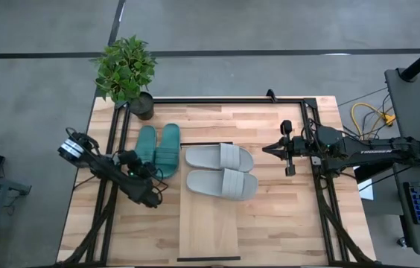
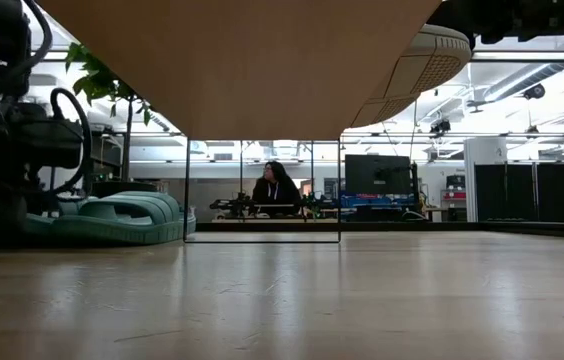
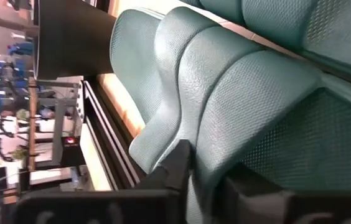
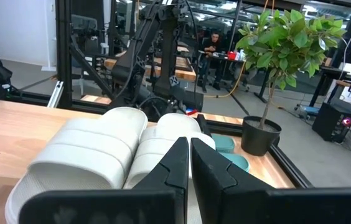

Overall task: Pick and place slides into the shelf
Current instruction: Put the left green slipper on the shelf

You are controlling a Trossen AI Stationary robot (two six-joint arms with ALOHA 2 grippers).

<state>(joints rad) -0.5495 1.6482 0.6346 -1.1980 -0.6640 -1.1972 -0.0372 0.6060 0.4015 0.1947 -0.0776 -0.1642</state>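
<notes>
The left jaws [image 1: 153, 173] are clamped on the strap of a teal-green slide [image 1: 167, 150], which lies on the table [image 1: 284, 223] beside its mate [image 1: 146, 143]. Both light grey slides [image 1: 220, 170] sit on the shelf [image 1: 208, 223]. The right jaws [image 1: 288, 149] hover closed and empty beside them.

A butcher-block wooden tabletop [image 1: 284, 216] carries a long pale wood shelf panel [image 1: 208, 227] at its centre, two light grey rubbery slides [image 1: 221, 170] lying across the panel's far end; two teal-green slides [image 1: 158, 147] rest beside it; a potted green plant [image 1: 128, 73] stands at the far corner.
</notes>
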